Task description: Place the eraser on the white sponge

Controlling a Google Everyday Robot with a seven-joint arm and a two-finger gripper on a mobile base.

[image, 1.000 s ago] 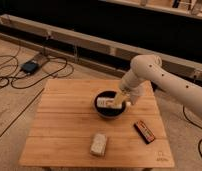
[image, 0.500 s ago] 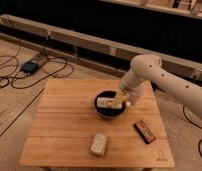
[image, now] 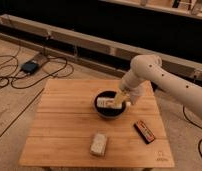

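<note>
The eraser point(image: 144, 131), a flat black bar with red-orange and white markings, lies on the wooden table point(image: 59, 125) at the right, near the front. The white sponge point(image: 98, 144), a pale speckled block, lies near the front edge at the middle. My gripper point(image: 120, 99) hangs over the black bowl point(image: 111, 106) in the table's middle, right by a white rectangular item point(image: 104, 102) in the bowl. The gripper is well away from both the eraser and the sponge.
The white arm point(image: 159, 75) reaches in from the right above the table's back right part. Cables and a small dark box point(image: 30, 66) lie on the floor at the left. A dark wall with a ledge runs behind the table.
</note>
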